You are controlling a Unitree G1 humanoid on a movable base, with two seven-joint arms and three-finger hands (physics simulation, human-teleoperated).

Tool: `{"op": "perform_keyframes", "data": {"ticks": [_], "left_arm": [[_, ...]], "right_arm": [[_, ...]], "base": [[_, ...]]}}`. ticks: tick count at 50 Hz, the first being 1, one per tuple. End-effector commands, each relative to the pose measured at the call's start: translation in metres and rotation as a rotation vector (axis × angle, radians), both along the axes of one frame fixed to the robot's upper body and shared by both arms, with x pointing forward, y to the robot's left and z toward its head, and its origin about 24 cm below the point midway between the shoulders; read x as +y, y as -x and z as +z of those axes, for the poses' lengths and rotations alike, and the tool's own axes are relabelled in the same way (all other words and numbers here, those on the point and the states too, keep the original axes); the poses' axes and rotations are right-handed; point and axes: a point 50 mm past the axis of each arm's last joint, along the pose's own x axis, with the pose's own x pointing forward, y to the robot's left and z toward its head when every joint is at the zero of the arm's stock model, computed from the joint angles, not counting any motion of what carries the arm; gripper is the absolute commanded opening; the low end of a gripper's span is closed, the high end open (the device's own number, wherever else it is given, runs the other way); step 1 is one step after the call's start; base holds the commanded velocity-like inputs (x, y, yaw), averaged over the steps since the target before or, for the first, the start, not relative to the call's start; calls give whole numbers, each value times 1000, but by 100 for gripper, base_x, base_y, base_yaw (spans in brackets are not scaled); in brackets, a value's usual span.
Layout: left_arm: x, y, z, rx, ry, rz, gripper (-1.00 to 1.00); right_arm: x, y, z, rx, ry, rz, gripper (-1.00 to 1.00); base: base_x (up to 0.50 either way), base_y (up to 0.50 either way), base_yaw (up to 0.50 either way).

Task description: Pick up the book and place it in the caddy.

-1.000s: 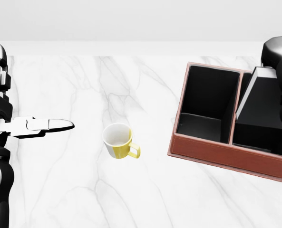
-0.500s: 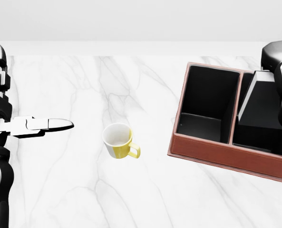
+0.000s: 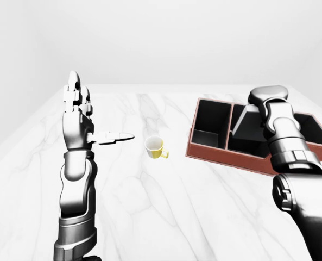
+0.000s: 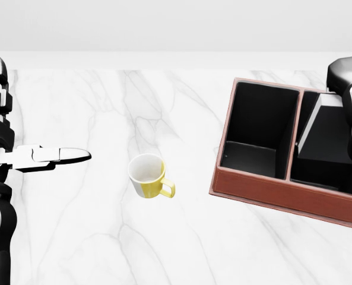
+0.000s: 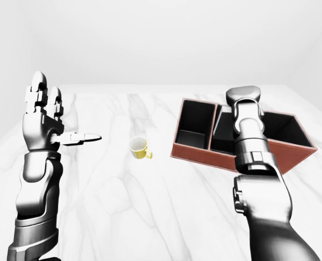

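Observation:
The book (image 4: 324, 133), a dark grey slab, stands tilted inside the middle compartment of the red-brown caddy (image 4: 265, 189), just right of the divider. Its upper end rests under my right hand (image 3: 266, 98). That hand reaches over the caddy from the right and grips the book's top, with its fingers mostly hidden behind the hand. The caddy's left compartment (image 4: 259, 127) is black inside and holds nothing. My left hand (image 3: 90, 122) is raised over the table at the left, open, with fingers up and thumb pointing right, far from the caddy.
A yellow mug (image 4: 147, 176) with a white inside sits on the white marble table (image 4: 104, 237), between my left hand and the caddy, its handle to the right. A plain pale wall lies beyond the table's far edge.
The book's top and my right hand have sunk a little lower into the caddy. The left hand, mug and caddy have stayed put.

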Motion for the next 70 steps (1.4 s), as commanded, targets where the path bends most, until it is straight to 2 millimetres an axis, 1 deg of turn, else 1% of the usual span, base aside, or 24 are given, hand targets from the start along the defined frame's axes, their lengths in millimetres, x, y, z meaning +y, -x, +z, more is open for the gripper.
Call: {"op": "perform_keyframes", "data": {"ticks": [1,13,26,36,46,57,70], "left_arm": [[1,-1,0,2,2,5,100],[1,-1,-1,5,3,7,100],[2,-2,-3,14,-2,15,100],[2,-3,-2,14,1,20,100],[2,-3,-3,18,-1,19,100],[2,-3,-3,19,-3,18,100],[2,-3,-3,16,4,20,100]], "right_arm": [[-2,-3,2,-56,5,15,-100],[-6,-3,-2,-69,14,17,-100],[-7,-4,-3,-90,29,22,-100],[-9,-5,-4,-141,13,27,-100],[-12,-3,-14,-169,-9,27,-100],[-16,0,-24,-154,-2,22,-100],[-18,1,-25,-124,32,17,-100]], "base": [[0,0,0],[0,0,0],[0,0,0],[0,0,0],[0,0,0],[0,0,0],[0,0,0]]}}
